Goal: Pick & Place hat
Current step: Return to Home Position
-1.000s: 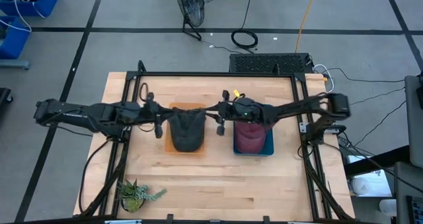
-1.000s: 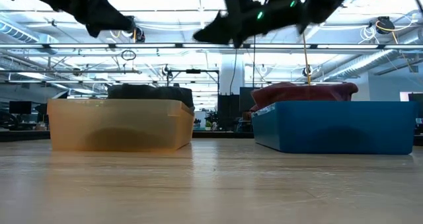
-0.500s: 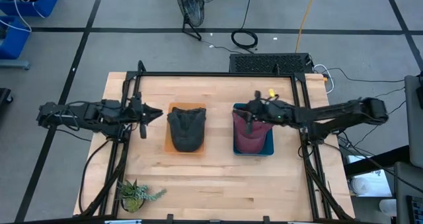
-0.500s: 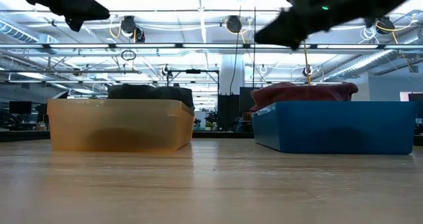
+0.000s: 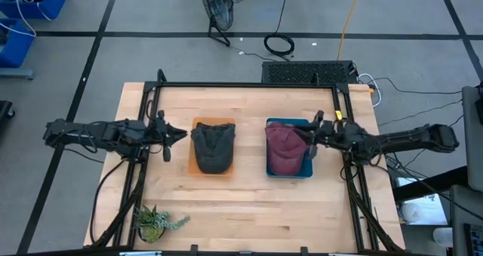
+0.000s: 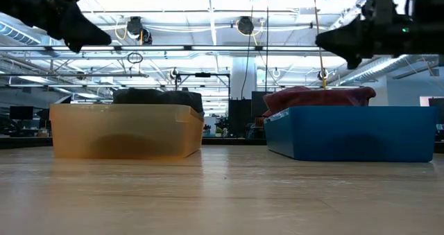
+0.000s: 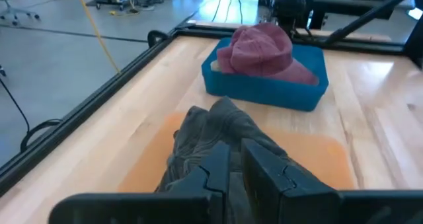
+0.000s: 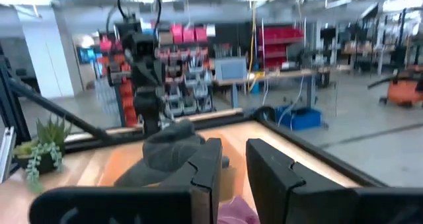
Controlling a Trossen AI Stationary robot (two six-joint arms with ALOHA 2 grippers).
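A dark grey hat (image 5: 213, 149) lies in the orange bin (image 5: 198, 168). A maroon hat (image 5: 283, 146) lies in the blue bin (image 5: 307, 170); both hats rise above their bin rims in the low view (image 6: 158, 96) (image 6: 316, 95). My left gripper (image 5: 177, 134) hangs above the table left of the orange bin, fingers shut, pointing at the dark hat (image 7: 218, 128). My right gripper (image 5: 306, 140) hovers over the blue bin's right rim, open by a narrow gap, facing the table's left. Neither touches anything.
A potted plant (image 5: 155, 222) stands at the table's near left corner. A black frame (image 5: 249, 84) runs around the table's far and side edges. Bare wood lies between the two bins and along the near edge (image 5: 256, 211).
My right gripper has drawn back from above the gap between the bins, across the blue bin, to its right rim, uncovering the maroon hat. My left gripper has pulled away from the orange bin toward the table's left edge. Both hats have stayed put.
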